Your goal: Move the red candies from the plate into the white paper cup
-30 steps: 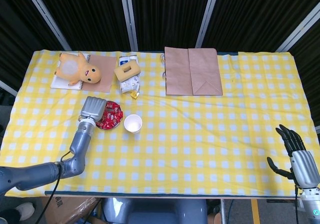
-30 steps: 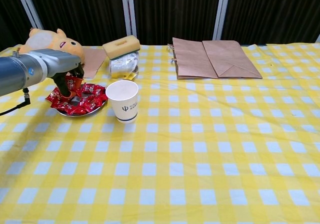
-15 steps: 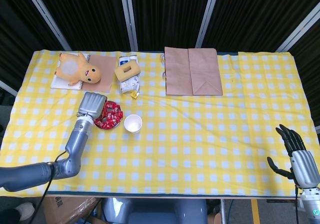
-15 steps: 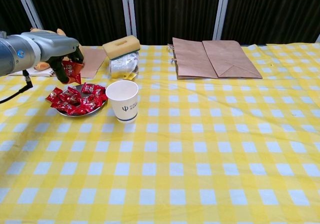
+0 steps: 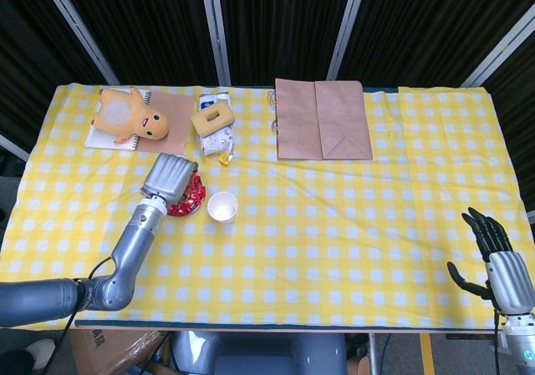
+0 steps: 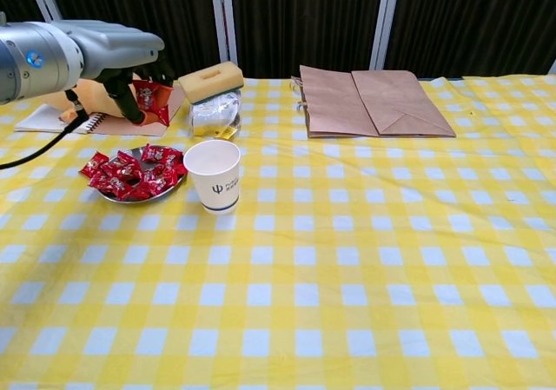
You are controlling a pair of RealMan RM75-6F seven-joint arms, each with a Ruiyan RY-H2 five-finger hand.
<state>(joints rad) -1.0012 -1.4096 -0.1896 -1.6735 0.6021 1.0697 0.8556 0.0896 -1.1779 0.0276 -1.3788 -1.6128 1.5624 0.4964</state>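
A metal plate (image 6: pixel 165 194) (image 5: pixel 191 210) heaped with red candies (image 6: pixel 130 174) (image 5: pixel 194 195) sits at the table's left. Just right of it stands the white paper cup (image 6: pixel 214 175) (image 5: pixel 222 206), upright. My left hand (image 6: pixel 130 69) (image 5: pixel 171 177) hangs above the plate, left of the cup, and pinches red candies (image 6: pixel 154 100) in its fingers. In the head view this hand covers much of the plate. My right hand (image 5: pixel 495 258) hovers over the table's front right edge with fingers apart, holding nothing.
At the back left a yellow plush toy (image 5: pixel 130 115) lies on a notebook (image 5: pixel 111 137). A sponge (image 6: pixel 211 80) sits on a packet (image 6: pixel 214 112) behind the cup. A flat brown paper bag (image 6: pixel 369 101) lies at the back centre.
My left hand has risen off the plate with red candies in its fingers and moved right, toward the cup. The right hand has not moved.
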